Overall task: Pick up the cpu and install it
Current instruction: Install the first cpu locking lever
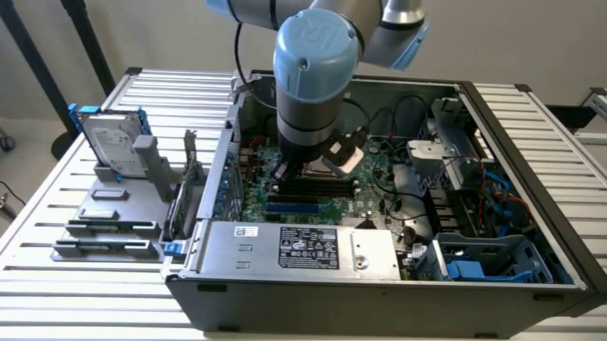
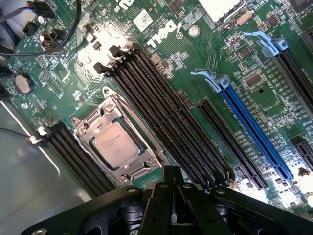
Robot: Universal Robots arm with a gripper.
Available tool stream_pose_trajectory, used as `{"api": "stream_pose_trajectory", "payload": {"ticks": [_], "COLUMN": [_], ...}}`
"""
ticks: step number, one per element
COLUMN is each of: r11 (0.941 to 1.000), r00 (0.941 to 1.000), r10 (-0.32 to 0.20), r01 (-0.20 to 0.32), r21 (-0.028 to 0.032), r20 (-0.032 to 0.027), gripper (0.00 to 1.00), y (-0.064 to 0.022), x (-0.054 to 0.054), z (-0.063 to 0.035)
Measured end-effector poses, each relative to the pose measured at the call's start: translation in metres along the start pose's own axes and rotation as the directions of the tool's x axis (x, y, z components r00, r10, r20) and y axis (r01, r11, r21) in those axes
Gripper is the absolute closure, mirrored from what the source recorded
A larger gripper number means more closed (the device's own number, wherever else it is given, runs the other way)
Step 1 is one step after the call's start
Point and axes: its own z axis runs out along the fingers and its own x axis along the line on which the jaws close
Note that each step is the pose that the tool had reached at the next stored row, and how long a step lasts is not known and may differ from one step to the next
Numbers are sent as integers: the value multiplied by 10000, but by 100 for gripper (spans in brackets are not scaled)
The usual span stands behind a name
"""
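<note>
The cpu (image 2: 116,143) lies flat in its socket (image 2: 119,142) on the green motherboard (image 2: 205,73), its silver-grey lid facing up and the metal retention frame standing around it. It looks already seated there, square to the frame, and nothing is holding it. As an object it judges as light, thin and fully rigid, with a smooth metal top that would be slippery to pinch; the underside contacts and the socket beneath are likely delicate, so any hold belongs on two opposite pale edges, kept level, never on the faces. Beside the socket run the long black memory slots (image 2: 161,112), and beyond them a blue expansion slot (image 2: 254,132). The gripper (image 2: 172,196) hangs just above the board near the socket, its dark fingers pressed together with nothing between them. In the exterior view the arm (image 1: 316,78) reaches down into the open computer case (image 1: 379,284), which rests on the slatted bench (image 1: 57,298). A hard drive (image 1: 112,145) in a blue frame stands on a grey fixture outside the case, toward the exterior view's left.
</note>
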Motion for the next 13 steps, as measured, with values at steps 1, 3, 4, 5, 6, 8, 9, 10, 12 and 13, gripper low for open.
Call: {"api": "stream_pose_trajectory", "payload": {"ticks": [1,3,4,5,6,8,9,10,12,13], "r11": [10000,10000,10000,10000,10000,10000,10000,10000,10000,10000], "r00": [10000,10000,10000,10000,10000,10000,10000,10000,10000,10000], "r10": [0,1,0,0,-1,0,0,0,0,-1], "r01": [0,-1,0,0,1,0,0,0,0,1], "r21": [0,0,1,1,1,0,1,1,-1,-5], "r20": [0,-2,-3,-3,-3,-2,-1,-1,0,6], "gripper": [89,89,89,89,89,89,89,89,89,89], "y": [-2,-8,-12,-16,-21,-32,-37,-42,-48,-49], "x": [1,5,8,11,13,15,18,21,27,28], "z": [6,16,21,27,33,46,53,59,71,75]}}
